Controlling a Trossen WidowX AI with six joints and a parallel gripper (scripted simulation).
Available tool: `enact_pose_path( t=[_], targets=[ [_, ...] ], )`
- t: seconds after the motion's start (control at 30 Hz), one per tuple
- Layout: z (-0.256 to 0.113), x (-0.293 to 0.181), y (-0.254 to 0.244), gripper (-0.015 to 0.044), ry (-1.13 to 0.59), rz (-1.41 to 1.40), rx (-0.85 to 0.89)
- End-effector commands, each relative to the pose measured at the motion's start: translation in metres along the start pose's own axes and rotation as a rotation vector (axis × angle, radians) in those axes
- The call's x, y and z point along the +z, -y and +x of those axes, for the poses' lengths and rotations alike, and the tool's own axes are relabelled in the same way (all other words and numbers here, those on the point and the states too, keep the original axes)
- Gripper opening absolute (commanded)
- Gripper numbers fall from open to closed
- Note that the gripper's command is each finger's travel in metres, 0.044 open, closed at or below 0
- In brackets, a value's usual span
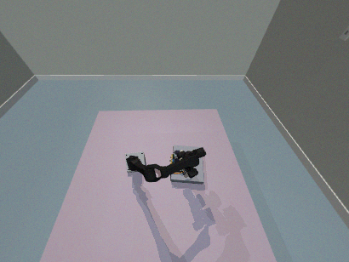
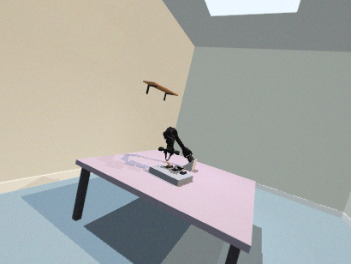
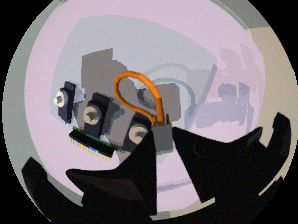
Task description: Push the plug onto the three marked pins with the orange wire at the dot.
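Observation:
The grey plug (image 3: 162, 138) is pinched between the black fingertips of my gripper (image 3: 162, 133) (image 2: 168, 159), above the holder. The orange lead (image 3: 142, 76) (image 2: 169, 164) loops up from the plug and back toward the servos. The pale grey holder (image 3: 150, 34) (image 2: 163, 175) (image 1: 179, 178) lies under the gripper. The thin pin row (image 3: 89, 149) sticks out of a black strip, left of the plug in the wrist view and apart from it. A blue band (image 3: 93, 150) marks pins near its middle; the dot is too small to tell. The plug's holes are hidden.
Dark parts with pale round tops (image 3: 92, 115) stand on the holder beside the pin strip, the nearest close to the left finger. The arm's base stands on a pale plate (image 1: 141, 156) left of the holder in the top view. The pink table (image 1: 128, 132) (image 2: 214, 193) surrounds both.

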State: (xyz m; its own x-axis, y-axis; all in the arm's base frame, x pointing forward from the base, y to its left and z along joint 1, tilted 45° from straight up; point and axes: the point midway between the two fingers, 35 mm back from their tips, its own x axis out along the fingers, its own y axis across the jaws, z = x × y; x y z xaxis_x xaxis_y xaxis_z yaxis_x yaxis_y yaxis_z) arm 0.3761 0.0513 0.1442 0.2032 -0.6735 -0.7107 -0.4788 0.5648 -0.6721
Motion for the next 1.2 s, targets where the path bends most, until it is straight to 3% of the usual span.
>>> enact_pose_path(
  t=[0.0,1.17],
  targets=[
    [-0.003,-0.003,-0.009,0.0,0.007,-0.115,0.006],
    [-0.007,-0.044,-0.095,0.0,0.019,-1.333,0.013]
  ],
)
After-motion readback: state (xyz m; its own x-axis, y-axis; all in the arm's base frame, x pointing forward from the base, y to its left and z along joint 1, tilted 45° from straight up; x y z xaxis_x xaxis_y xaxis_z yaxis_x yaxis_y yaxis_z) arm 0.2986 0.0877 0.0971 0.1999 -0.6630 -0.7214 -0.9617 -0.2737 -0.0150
